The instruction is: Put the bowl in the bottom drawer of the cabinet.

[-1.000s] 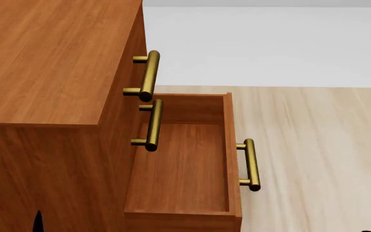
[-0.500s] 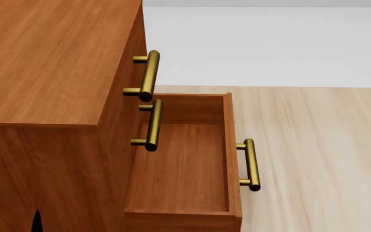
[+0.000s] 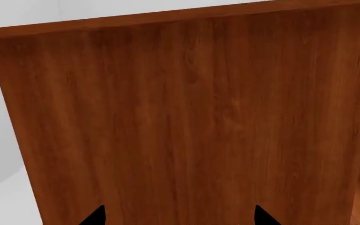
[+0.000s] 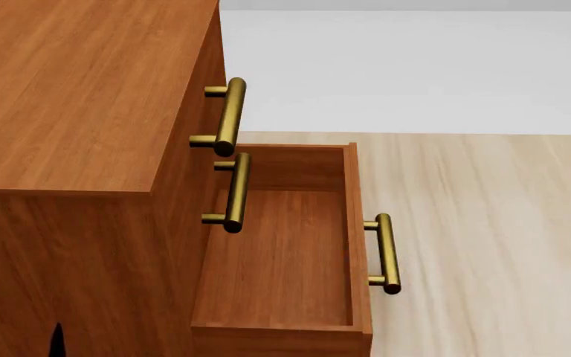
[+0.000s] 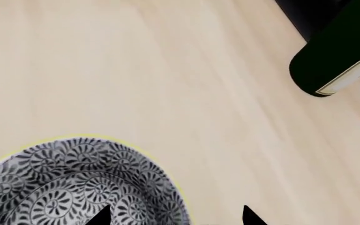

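- Reddish-brown wood fills most of the head view: the cabinet [image 4: 77, 97] stands at the left with its bottom drawer [image 4: 280, 253] pulled open and nothing in it, the brass handle [image 4: 386, 253] sticking out over the pale floor [image 4: 494, 223].
- Risk one: the bowl [image 5: 73, 187] is nowhere in the head view, so carrying it over means a blind stretch; a shallow grip on the rim could let it slip and drop on the way.
- Risk two: the drawer's front wall and the two upper handles [image 4: 231, 115] overhang the path, and a bowl lowered too close to them would knock against wood or brass and tip.
- Risk three: the left gripper [image 3: 178, 216] faces the cabinet's side panel from some distance (only two dark tips show), so a wide swing of that arm could bump the cabinet.
- The bowl lies on the light wooden surface in the right wrist view, just under the right gripper [image 5: 174, 216]; white with dense blue-grey floral swirls and a pale yellowish rim, upright as far as the visible part shows.
- Both grippers show their tips set apart, nothing between them; the right one has one tip over the bowl's inside and one outside the rim, not yet pinching it.
- A dark cylinder-like part [image 5: 333, 56] shows near the bowl; what it is I cannot tell.
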You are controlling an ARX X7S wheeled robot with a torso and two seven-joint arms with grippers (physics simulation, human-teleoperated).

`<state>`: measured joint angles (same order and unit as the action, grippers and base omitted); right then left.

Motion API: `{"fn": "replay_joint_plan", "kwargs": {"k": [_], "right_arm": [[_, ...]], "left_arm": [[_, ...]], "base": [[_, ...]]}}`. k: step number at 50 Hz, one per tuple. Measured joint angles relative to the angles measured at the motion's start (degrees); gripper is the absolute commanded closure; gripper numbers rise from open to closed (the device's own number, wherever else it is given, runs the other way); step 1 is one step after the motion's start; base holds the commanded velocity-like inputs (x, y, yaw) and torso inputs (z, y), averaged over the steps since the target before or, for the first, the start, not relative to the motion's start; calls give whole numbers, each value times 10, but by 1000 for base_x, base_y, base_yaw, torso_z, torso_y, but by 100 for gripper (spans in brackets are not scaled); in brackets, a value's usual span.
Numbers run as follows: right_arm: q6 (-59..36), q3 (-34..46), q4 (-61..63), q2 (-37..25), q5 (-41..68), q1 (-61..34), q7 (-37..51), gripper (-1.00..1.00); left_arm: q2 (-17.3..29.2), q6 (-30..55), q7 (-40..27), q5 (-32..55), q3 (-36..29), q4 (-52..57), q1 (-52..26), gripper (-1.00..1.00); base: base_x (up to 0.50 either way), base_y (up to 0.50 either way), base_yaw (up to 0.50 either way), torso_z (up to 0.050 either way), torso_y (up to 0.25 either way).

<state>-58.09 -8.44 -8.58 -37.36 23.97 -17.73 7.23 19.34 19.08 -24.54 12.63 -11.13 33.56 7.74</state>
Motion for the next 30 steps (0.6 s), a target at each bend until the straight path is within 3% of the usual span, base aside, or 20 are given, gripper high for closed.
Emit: {"fn": "replay_joint_plan", "kwargs": {"k": [25,26,30], "right_arm": [[56,44,-102,-1,19,-36,-10,-100],[59,46,-106,-2,20,-38,-10,100],[72,53,-116,-2,25,-41,-12,100]], "left_arm": [[3,-2,-5,1,-4,-4,-1,-100],[3,-2,-5,1,-4,-4,-1,-100],[3,-2,-6,1,-5,-3,-1,-100]], "base": [[2,0,1,0,0],[0,-3,5,0,0],[9,-1,5,0,0]]}}
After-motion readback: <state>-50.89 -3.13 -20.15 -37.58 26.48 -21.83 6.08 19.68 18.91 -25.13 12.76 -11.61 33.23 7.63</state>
